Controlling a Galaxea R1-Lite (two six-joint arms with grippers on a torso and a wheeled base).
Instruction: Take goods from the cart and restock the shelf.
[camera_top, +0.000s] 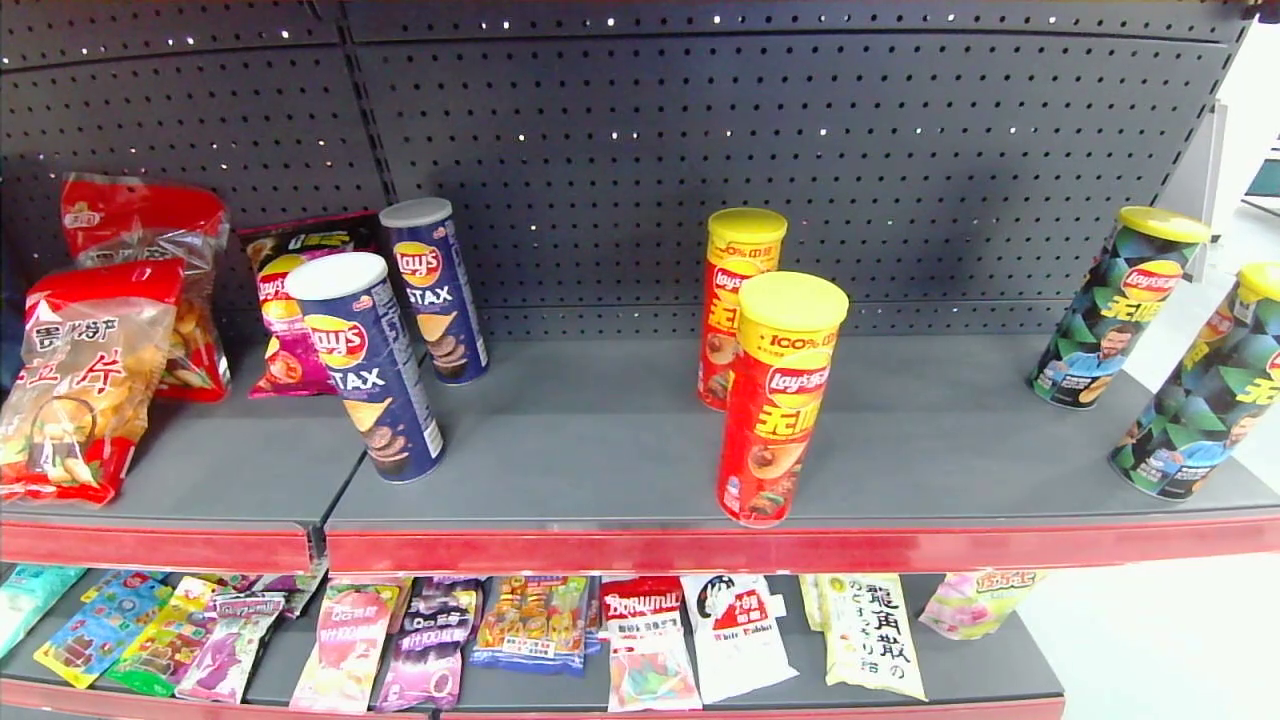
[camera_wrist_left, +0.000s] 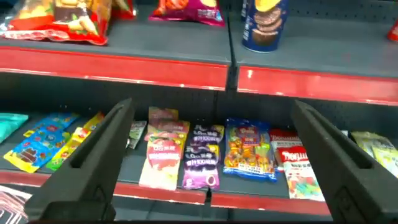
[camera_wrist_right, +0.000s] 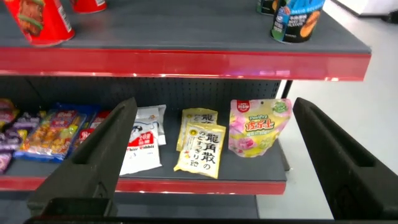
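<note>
left pincer: jaws wide, nothing between them, low in front of the lower shelf and its sweet packets. right pincer: also wide and empty, facing the right end of that lower shelf, where a yellow packet and a pink pouch lie.

task's thing: the upper shelf. it is part stocked with two blue cans, two red cans, two green cans and snack bags at the left end.

judgement: both pincers are empty, so the step in hand is fetching an item from the cart, not placing one.

doing it well:
- grip a can round its middle and keep it upright. the cans are tall and narrow and look easy to tip.
- bring it in over the red front lip, then lower it. don't slide it across the lip.
- set it down in line with its own kind.

edges and room:
- widest bare stretch lies between the red and green cans. a second one lies between the blue and red cans.
- the front cans stand close to the lip, so there is little margin there.
- the nearer green can sits by the shelf's right end, a fall risk if nudged.
- the pegboard back limits depth.
</note>
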